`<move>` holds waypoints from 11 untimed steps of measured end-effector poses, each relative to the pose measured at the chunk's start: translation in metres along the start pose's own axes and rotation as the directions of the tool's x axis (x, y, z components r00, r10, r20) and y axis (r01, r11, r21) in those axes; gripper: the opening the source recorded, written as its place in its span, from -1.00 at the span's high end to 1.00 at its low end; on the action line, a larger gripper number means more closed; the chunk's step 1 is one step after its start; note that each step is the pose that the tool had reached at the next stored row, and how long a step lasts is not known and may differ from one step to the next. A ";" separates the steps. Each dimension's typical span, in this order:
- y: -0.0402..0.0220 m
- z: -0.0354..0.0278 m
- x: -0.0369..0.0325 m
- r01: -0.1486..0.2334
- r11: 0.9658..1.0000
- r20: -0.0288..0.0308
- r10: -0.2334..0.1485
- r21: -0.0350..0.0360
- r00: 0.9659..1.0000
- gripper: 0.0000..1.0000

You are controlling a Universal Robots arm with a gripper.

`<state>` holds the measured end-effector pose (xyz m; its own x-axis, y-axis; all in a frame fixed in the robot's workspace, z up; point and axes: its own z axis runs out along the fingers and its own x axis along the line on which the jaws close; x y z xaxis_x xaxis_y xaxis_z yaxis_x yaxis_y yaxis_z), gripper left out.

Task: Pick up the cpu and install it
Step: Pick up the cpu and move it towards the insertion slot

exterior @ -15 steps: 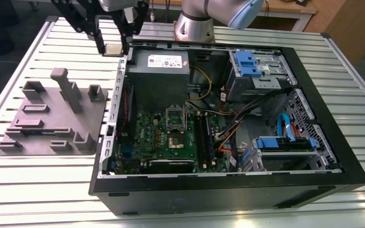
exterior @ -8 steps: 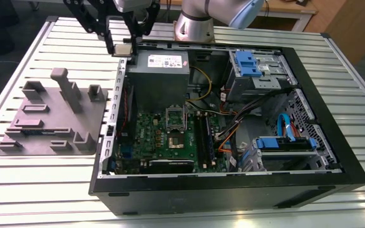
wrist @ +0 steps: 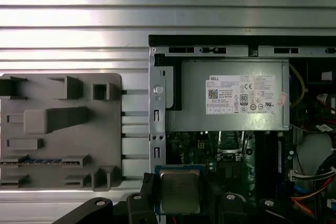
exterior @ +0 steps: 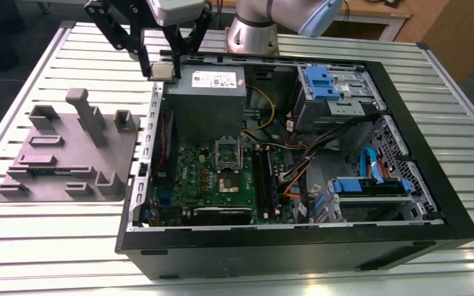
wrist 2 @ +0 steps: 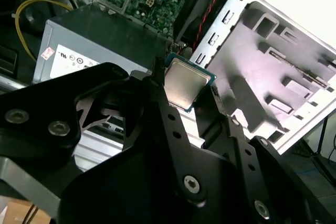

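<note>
Over the wall of the open computer case (exterior: 286, 250), just beside the power supply (exterior: 205, 98), the end effector (exterior: 161, 74) holds the cpu (exterior: 162, 69) clamped between its 2 fingers, while the motherboard (exterior: 192, 166) lies lower inside, toward the exterior view's right.

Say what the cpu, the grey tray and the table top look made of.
The cpu: metal lid, satin silver sheen, on a thin greenish board. The grey tray: likely moulded plastic, matte, uniform. The table top: probably aluminium slats, pale with bright reflections.
</note>
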<state>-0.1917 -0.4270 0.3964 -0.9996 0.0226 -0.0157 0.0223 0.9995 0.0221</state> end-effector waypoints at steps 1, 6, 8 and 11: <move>-0.0005 0.0006 -0.0004 -0.001 1.000 0.000 0.001 0.000 1.000 0.06; -0.0005 0.0025 -0.0112 -0.006 1.000 0.000 0.006 0.000 1.000 0.06; -0.0004 0.0031 -0.0182 -0.006 1.000 0.000 0.006 0.000 1.000 0.06; -0.0001 0.0041 -0.0292 -0.006 1.000 0.000 0.006 0.000 1.000 0.06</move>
<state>-0.1625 -0.4277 0.3927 -0.9995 0.0287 -0.0157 0.0284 0.9994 0.0220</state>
